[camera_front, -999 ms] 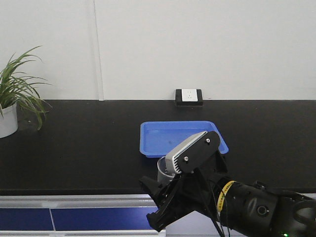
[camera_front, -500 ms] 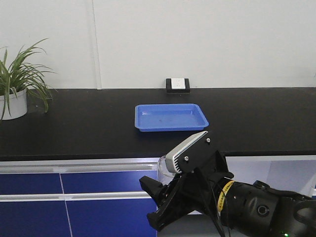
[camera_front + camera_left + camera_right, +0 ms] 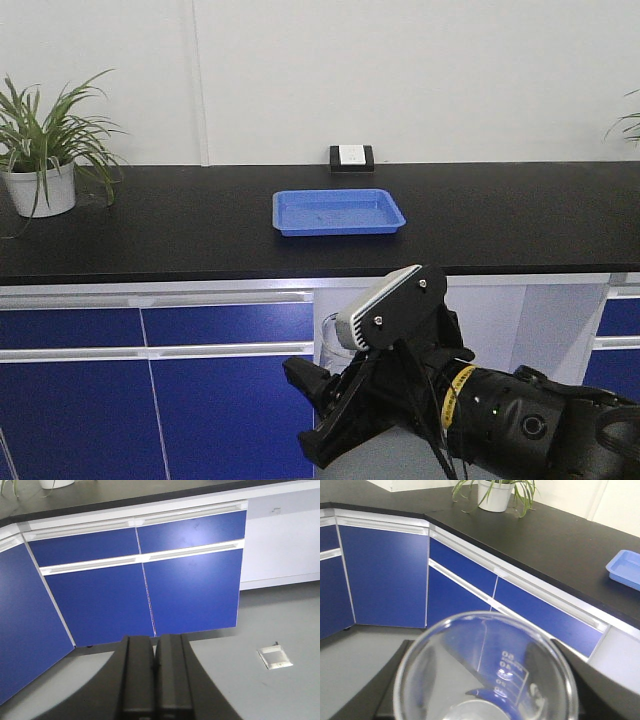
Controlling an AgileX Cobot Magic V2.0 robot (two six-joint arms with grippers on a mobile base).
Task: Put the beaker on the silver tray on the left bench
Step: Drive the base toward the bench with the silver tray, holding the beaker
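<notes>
Beaker carriage is under way, and the biggest change is in the backdrop. A second ago the black countertop (image 3: 150, 240) filled the front view and the blue tray (image 3: 338, 211) lay just beyond the arm. Now the whole bench has dropped back, its blue cabinet fronts (image 3: 150, 400) are showing, and the potted plant (image 3: 45, 150) sits further in from the left edge. I read that as the base backing away from this bench with the load already lifted, so the pick is done and the travel leg has begun. The silver tray is not in any view, so the left bench presumably lies off to one side and a turn is needed before any placing. In the right wrist view the countertop bends round a corner towards the upper left, which may be the way to go. The right gripper (image 3: 330, 390) has kept the same pose against the retreating room, its dark fingers (image 3: 395, 690) closed round the beaker (image 3: 485, 680) on either side, holding it upright low in the front view, clear of the bench and over the floor. The left gripper (image 3: 155, 680) points at the cabinets with its two fingers pressed together and nothing between them. The glass is clear and thin-walled, with a wide open rim, a white printed scale on its far wall, and seemingly nothing inside.
</notes>
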